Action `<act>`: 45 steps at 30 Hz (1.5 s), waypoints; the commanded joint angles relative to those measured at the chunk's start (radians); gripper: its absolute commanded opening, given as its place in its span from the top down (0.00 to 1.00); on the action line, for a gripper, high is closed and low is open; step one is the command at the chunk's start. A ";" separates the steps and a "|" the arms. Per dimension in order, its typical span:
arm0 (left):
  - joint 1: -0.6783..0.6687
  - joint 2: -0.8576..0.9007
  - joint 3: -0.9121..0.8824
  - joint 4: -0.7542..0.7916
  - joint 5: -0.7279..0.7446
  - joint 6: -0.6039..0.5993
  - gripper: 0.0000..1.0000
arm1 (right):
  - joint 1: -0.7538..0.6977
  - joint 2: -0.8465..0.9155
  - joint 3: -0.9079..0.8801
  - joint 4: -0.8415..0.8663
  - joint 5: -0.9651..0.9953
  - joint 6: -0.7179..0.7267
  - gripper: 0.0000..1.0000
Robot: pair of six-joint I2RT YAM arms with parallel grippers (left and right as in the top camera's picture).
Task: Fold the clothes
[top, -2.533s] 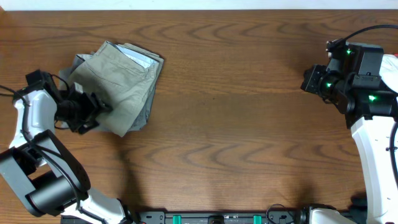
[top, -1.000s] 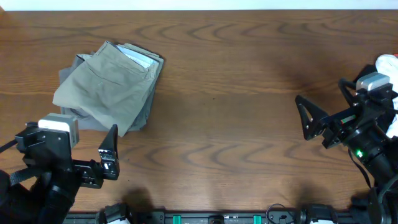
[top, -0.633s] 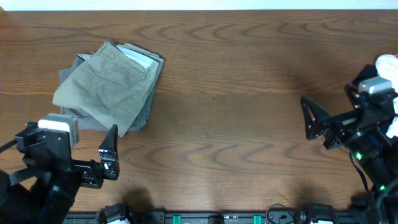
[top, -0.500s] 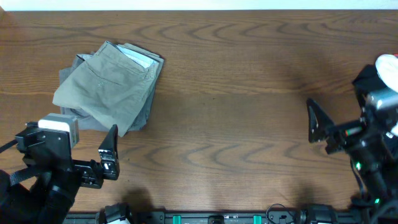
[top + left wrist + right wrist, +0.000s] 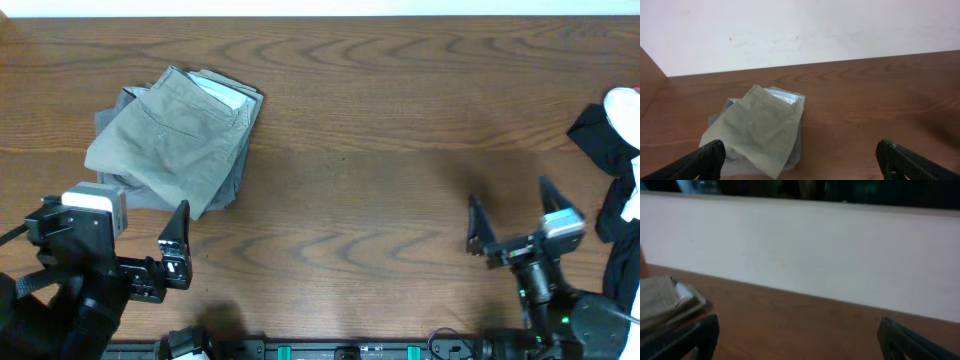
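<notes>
The clothes [image 5: 175, 140] lie as a folded stack at the table's far left: khaki-grey shorts on top, a pale blue lining showing at the far edge, and a darker grey garment beneath. My left gripper [image 5: 115, 228] is open near the front edge, short of the stack and apart from it. The left wrist view has the stack [image 5: 757, 127] ahead between wide-spread fingers [image 5: 700, 160]. My right gripper [image 5: 509, 200] is open and empty at the front right. The right wrist view catches the stack [image 5: 662, 302] at its far left.
A black and white heap of cloth [image 5: 615, 150] hangs at the table's right edge, close beside the right arm. A white wall [image 5: 800, 30] runs along the table's far side. Brown wooden tabletop [image 5: 360, 170] lies between the stack and the right arm.
My left arm has drawn back from the stack to the front edge and then stayed still. The right arm has swung from the right side down towards the front edge, uncovering the dark heap.
</notes>
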 commanded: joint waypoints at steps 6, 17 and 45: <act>-0.004 0.005 0.005 0.000 0.009 0.009 0.02 | 0.052 -0.142 -0.208 0.051 0.033 -0.010 0.01; -0.004 0.005 0.005 0.000 0.009 0.009 0.02 | 0.080 -0.143 -0.388 0.143 0.021 0.056 0.01; -0.004 0.005 0.005 0.000 0.009 0.009 0.02 | 0.080 -0.141 -0.388 0.125 0.022 0.056 0.01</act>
